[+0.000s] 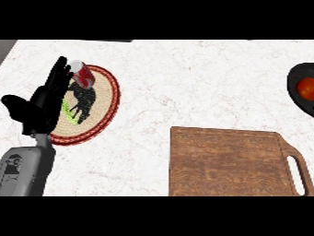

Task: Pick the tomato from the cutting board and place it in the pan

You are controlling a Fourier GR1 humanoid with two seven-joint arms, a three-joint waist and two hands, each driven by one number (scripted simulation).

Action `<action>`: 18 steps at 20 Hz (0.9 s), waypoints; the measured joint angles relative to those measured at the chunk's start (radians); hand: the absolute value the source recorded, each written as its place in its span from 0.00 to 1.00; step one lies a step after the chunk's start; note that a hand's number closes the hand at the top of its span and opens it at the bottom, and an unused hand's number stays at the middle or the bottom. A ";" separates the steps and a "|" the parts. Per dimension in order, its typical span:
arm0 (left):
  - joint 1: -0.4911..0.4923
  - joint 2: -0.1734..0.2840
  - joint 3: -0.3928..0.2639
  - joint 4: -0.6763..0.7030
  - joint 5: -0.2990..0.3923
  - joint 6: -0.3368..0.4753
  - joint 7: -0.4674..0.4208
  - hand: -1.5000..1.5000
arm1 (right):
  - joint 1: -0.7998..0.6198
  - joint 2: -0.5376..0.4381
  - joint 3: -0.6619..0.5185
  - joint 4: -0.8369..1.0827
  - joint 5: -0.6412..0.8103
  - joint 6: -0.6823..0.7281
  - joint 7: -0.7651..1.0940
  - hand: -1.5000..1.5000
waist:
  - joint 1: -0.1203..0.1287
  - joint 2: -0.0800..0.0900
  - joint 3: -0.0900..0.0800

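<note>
A red tomato (310, 88) lies inside the black pan (296, 94) at the right edge of the counter. The brown wooden cutting board (230, 161) with a handle slot lies at the lower right, with nothing on it. My left hand (40, 107) is held up at the left with straight fingers, open and holding nothing, over the edge of a round plate. My right hand shows nowhere in the view.
A round plate (101, 113) with a red rim and dark picture lies at the left, partly behind my left hand. A red and white can (82, 73) stands at the plate's far edge by my fingertips. The counter is white marble.
</note>
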 measured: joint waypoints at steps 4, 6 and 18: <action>0.015 -0.005 0.001 -0.001 -0.005 0.009 -0.004 0.50 | 0.032 -0.065 -0.052 0.039 -0.058 0.150 -0.049 0.00 | -0.017 -0.004 -0.001; 0.026 -0.002 0.007 -0.001 -0.004 0.012 -0.008 0.50 | 0.057 -0.101 -0.063 0.052 -0.076 0.215 -0.053 0.00 | -0.026 -0.008 -0.001; 0.079 0.013 0.029 -0.037 0.001 0.015 -0.001 0.50 | 0.231 -0.264 -0.078 0.023 -0.156 0.389 -0.055 0.00 | -0.072 -0.028 -0.003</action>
